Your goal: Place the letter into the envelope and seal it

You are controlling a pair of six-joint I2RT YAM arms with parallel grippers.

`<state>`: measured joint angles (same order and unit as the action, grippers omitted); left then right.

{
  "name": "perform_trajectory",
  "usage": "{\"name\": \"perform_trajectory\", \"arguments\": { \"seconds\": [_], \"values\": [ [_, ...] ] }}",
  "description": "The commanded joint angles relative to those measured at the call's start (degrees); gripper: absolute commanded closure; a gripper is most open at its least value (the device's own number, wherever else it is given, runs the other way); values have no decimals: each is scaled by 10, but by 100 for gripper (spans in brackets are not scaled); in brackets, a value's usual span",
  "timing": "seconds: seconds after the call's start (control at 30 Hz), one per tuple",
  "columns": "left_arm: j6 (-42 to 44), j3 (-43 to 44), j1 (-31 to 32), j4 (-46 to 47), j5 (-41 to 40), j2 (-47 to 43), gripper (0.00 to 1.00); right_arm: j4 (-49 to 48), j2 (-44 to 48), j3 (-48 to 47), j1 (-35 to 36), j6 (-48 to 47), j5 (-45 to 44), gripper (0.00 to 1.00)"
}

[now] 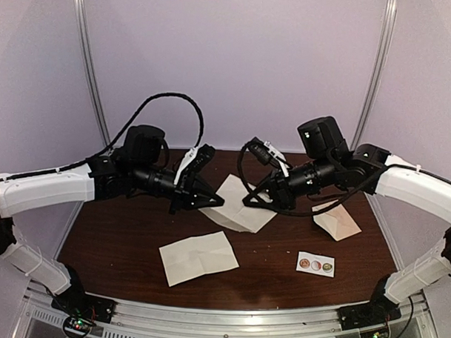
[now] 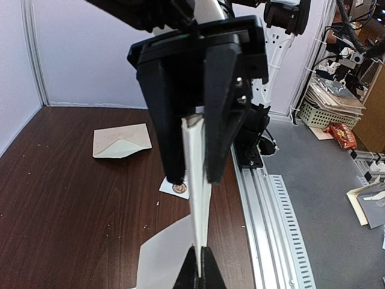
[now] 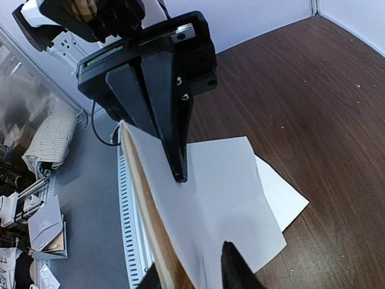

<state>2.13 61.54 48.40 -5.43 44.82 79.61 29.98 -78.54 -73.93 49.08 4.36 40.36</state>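
Near the front edge, flat: a creased sheet [image 1: 198,257] and, to its right, a sticker strip [image 1: 315,265], half hidden behind paper in the left wrist view. To the right, flat on the table [image 1: 119,247], apart from both claws: the envelope [image 1: 338,221], triangular flap showing, inside not visible. Mid-table, held edge-up: the letter sheet [image 1: 235,206]. Pinched tight on one edge, the left gripper [image 2: 197,270]. Astride the opposite edge, the right gripper [image 2: 194,179], jaws slightly apart; cannot tell whether pressing. Forearms reach inward, tips facing.
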Motion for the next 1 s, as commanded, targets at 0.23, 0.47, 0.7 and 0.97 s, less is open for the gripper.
{"name": "perform_trajectory", "arguments": {
  "seconds": [0.23,0.47,0.7,0.97],
  "values": [
    [-8,-22,4,48,-195,-57,66,-118,38,54,7,44,-94,100],
    [-72,-72,3,136,-344,-154,38,-194,83,126,-28,122,-259,100],
    [-287,-123,4,256,-383,-160,38,-293,109,178,-29,166,-330,100],
    [-427,-172,50,386,-360,-100,41,-464,120,241,-4,212,-222,100]
  ]
}}
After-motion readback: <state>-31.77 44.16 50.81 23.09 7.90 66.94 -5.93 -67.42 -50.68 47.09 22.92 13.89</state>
